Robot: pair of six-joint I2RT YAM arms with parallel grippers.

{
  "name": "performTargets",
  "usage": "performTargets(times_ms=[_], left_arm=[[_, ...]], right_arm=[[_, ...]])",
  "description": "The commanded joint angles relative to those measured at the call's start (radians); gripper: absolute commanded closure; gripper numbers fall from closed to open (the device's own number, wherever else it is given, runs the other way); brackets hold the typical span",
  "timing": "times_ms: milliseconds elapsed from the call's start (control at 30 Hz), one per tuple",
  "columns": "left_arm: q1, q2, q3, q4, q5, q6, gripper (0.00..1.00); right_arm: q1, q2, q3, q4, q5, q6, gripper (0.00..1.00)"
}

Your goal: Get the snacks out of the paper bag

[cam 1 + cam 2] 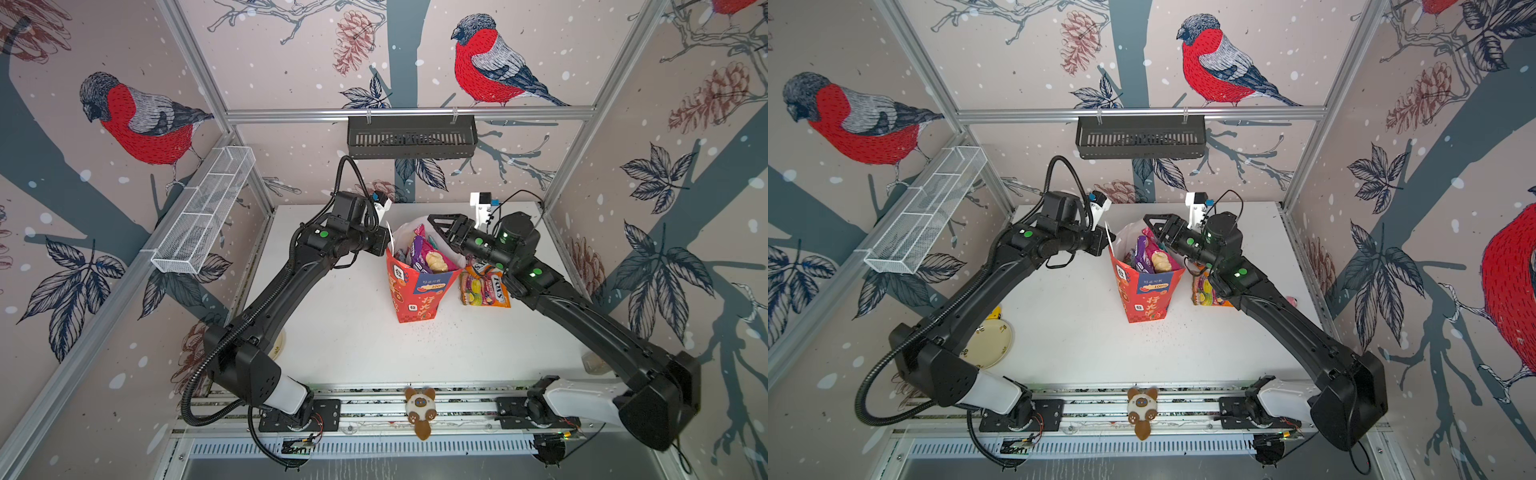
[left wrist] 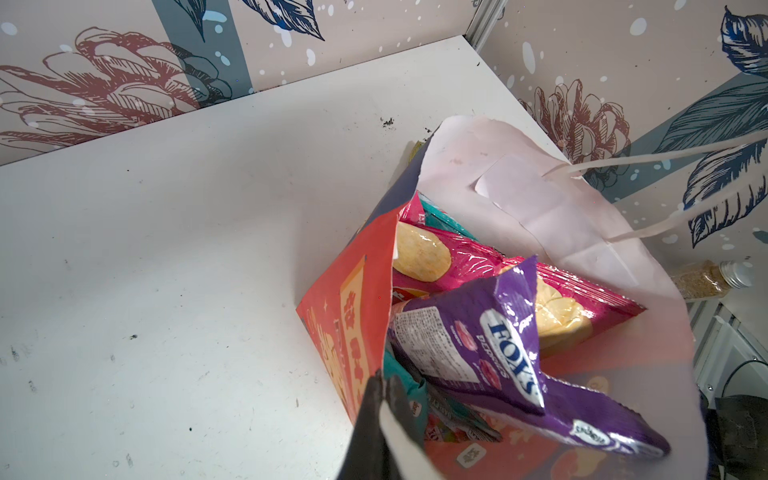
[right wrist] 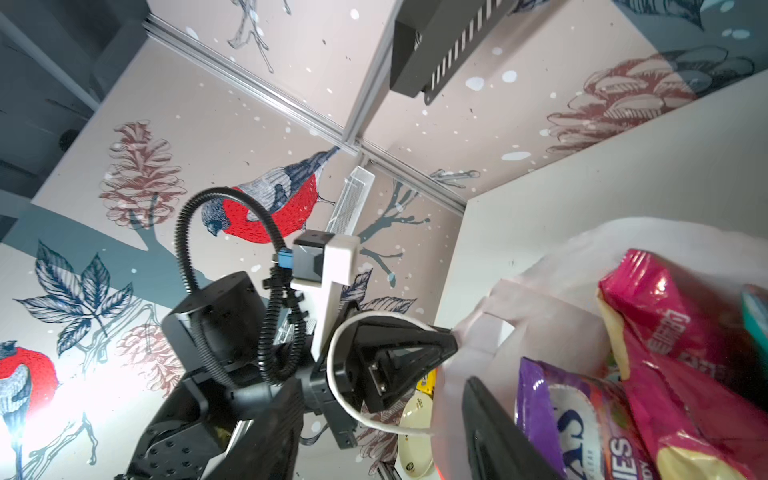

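Note:
The red paper bag (image 1: 415, 299) (image 1: 1148, 299) stands upright in the middle of the table, its mouth open. My left gripper (image 1: 387, 246) (image 2: 382, 378) is shut on the bag's left rim, one finger outside the wall and one inside. Inside are snacks: a purple FOX'S packet (image 2: 478, 340) (image 3: 552, 415), a pink chip bag (image 2: 478, 257) (image 1: 436, 262) and a teal packet (image 2: 438, 218). Orange candy packets (image 1: 484, 291) lie on the table right of the bag, partly under my right arm. My right gripper (image 1: 436, 228) (image 3: 380, 382) hangs open over the bag's mouth, holding nothing.
A plush cat (image 1: 420, 409) lies on the front rail. A cream plate (image 1: 988, 340) sits at the left under my left arm. A glass jar (image 2: 706, 282) lies near the right edge. A black basket (image 1: 411, 137) hangs on the back wall, a white wire basket (image 1: 203, 216) on the left wall.

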Motion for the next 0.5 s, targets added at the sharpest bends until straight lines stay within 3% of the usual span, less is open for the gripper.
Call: performTargets(times_ms=[0,200,300,467], left_arm=[[0.003,-0.003,0.010,0.064,0.007,0.022,1.00],[0.002,0.002,0.017,0.059,0.003,0.034,1.00],[0.002,-0.008,0.008,0.067,0.001,0.031,1.00],[0.002,-0.017,-0.004,0.079,0.005,0.025,1.00]], right_arm=[[-0.016,-0.030,0.006,0.005,-0.003,-0.002,0.37],[-0.040,-0.080,-0.013,0.010,-0.015,-0.020,0.37],[-0.051,-0.107,0.061,-0.063,-0.009,-0.099,0.37],[-0.036,-0.079,0.322,-0.458,0.125,-0.331,0.44]])
